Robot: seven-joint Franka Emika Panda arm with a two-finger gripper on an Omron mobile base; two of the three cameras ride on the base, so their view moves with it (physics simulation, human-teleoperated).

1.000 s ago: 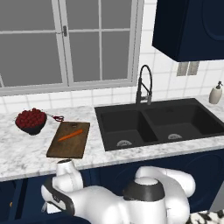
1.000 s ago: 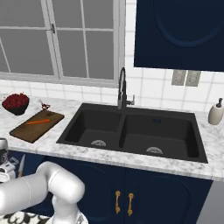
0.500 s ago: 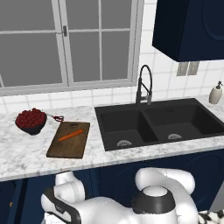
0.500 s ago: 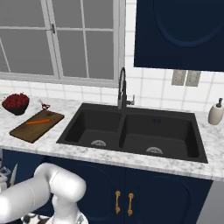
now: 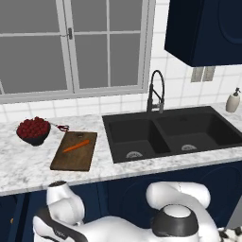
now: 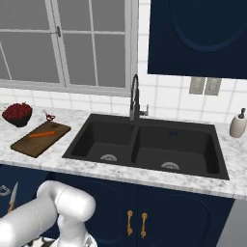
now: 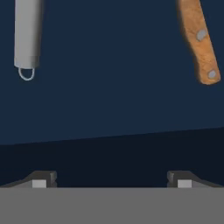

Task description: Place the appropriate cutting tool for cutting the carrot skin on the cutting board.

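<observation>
The hand hangs fully open and empty before a dark blue surface, with the grey metal peeler up to one side and the knife's orange-brown handle to the other. The carrot lies on the cutting board on the tabletop. Risk: centred between both tools, the hand could drift to the knife.

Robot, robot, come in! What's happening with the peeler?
Gripper open, empty. Peeler ahead, untouched, beside knife. Carrot waiting on cutting board.
</observation>
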